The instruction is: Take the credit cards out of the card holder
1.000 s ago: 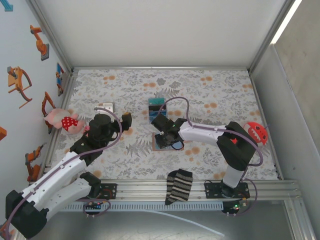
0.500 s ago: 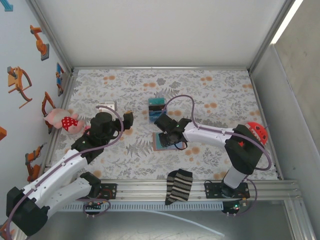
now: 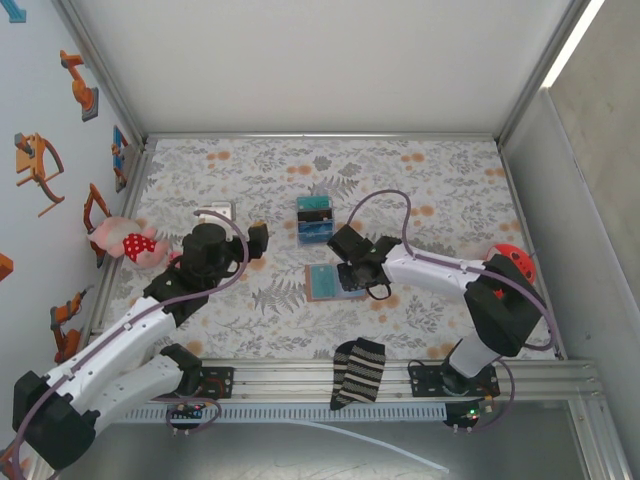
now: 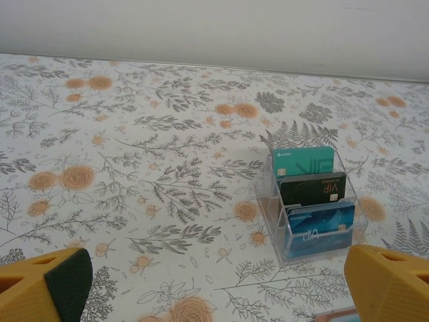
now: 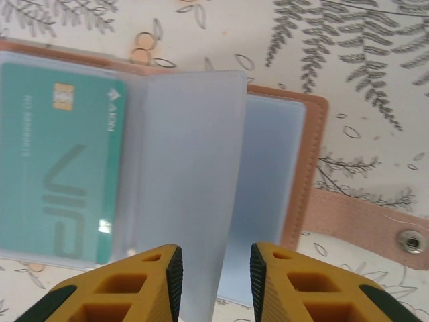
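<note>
The table covered with a grey-and-orange floral cloth is reached over by both arms. Compared with a second ago, the right arm is seen swung outward to its own right. The right gripper is now found at the right edge of the small tan-pink leather-like folding card holder rather than over it. The holder's light-blue inside is thereby uncovered.

The left gripper is hardly shifted. In the left wrist view its yellow fingers are spread wide with nothing between them. A clear plastic stand of three upright cards is seen ahead of it and to its right, well apart.

The card holder is laid unfolded and flat on the cloth directly ahead of the right gripper. That gripper's yellow fingers are parted by a narrow gap. A clear plastic leaf of the holder is seen running toward that gap, though whether it is touched cannot be told. A teal rectangular credit card is kept in the sleeve to the left of the fingers.
</note>
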Robot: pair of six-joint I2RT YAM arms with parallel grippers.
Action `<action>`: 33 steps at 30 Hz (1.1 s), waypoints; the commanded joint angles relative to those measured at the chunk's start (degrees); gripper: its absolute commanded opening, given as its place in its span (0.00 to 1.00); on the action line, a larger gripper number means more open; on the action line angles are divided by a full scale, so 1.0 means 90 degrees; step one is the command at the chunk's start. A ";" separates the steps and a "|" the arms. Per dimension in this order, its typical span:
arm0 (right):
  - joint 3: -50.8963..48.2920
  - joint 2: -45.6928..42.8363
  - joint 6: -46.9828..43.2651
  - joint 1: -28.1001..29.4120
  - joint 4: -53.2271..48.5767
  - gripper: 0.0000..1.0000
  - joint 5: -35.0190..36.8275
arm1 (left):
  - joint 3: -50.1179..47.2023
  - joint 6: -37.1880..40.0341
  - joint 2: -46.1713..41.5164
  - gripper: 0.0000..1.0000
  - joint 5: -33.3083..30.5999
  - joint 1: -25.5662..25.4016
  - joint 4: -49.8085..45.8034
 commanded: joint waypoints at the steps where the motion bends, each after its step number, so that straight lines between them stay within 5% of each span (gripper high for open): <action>1: -0.0175 -0.0148 0.0159 -0.0115 -0.0092 0.32 0.0140 | 0.0239 0.0081 0.0079 0.97 0.0111 -0.0074 -0.0104; 15: -0.0379 -0.0503 0.0266 -0.0477 -0.0081 0.26 -0.0035 | -0.0044 0.0016 0.0540 0.97 0.0147 -0.0565 -0.0278; 22: -0.0340 -0.0754 0.0258 -0.0512 0.0402 0.24 -0.0920 | -0.0623 -0.0522 0.0938 0.97 0.0478 -0.0893 0.0361; 33: -0.0413 -0.0212 0.0422 -0.0532 0.1312 0.23 -0.2018 | -0.0418 -0.0153 0.2359 0.97 -0.0275 -0.1825 0.0583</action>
